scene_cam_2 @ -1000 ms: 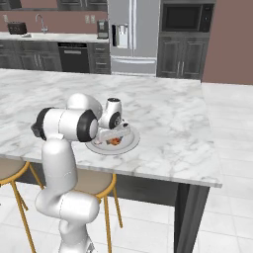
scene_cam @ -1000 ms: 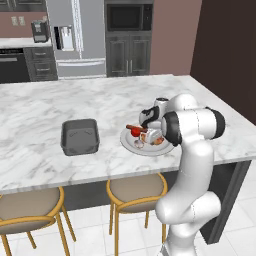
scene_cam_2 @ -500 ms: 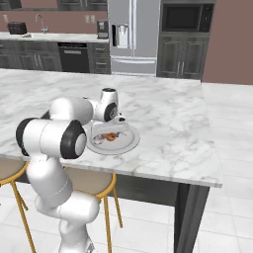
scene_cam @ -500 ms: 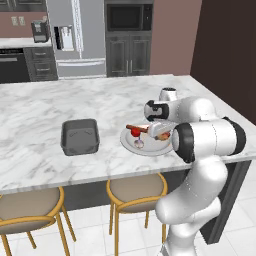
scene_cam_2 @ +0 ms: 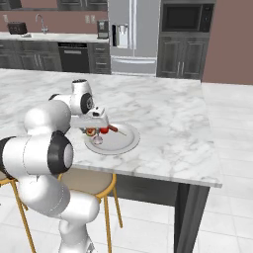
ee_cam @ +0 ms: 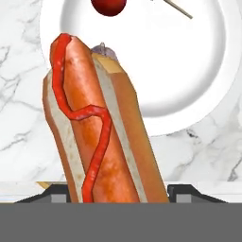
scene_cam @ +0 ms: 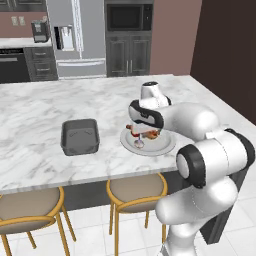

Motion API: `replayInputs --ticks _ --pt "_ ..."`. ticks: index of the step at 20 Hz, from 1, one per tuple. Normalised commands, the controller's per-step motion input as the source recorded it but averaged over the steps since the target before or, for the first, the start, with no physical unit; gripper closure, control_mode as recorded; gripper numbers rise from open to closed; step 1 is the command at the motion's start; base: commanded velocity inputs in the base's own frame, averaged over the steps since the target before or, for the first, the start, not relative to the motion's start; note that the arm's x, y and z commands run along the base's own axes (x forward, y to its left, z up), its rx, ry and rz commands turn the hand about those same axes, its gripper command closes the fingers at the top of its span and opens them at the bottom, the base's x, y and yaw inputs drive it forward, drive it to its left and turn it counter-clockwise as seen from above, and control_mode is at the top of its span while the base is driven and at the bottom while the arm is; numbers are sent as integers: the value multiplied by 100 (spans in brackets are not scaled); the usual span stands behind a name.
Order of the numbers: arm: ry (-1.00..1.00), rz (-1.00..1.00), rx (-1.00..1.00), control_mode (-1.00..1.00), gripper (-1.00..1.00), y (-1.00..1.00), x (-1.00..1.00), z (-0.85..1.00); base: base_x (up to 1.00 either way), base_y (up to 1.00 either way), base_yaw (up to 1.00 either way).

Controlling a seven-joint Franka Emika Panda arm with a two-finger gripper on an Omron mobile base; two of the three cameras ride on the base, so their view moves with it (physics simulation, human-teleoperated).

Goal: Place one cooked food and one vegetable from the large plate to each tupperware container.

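1. Hand view shows a hot dog point(ee_cam: 94, 123) in its bun, with a red sauce line on top — it lies level between the gripper's fingers, which pinch it from both sides.
2. It hangs just above the large plate point(ee_cam: 198, 85), lifted so it can go to a tub.
3. A red tomato point(ee_cam: 108, 5) sits on the plate.
4. One tupperware container point(scene_cam: 79, 136) waits to the left on the marble counter point(scene_cam: 35, 120), well apart from the plate.
5. The gripper point(scene_cam_2: 98, 129) hovers over the plate's left side.

A glossy white arm point(scene_cam: 200, 125) of rounded segments, with dark bands at its joints.
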Motion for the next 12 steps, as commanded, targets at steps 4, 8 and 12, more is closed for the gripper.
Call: replayInputs --ticks 4,8,12 --pt "12 -53 -2 -100 100 92 0 26 0 0 0" --pt "2 -48 3 -100 100 66 38 0 0 0 0" --pt "-5 -44 0 -100 100 93 50 0 0 0 0"
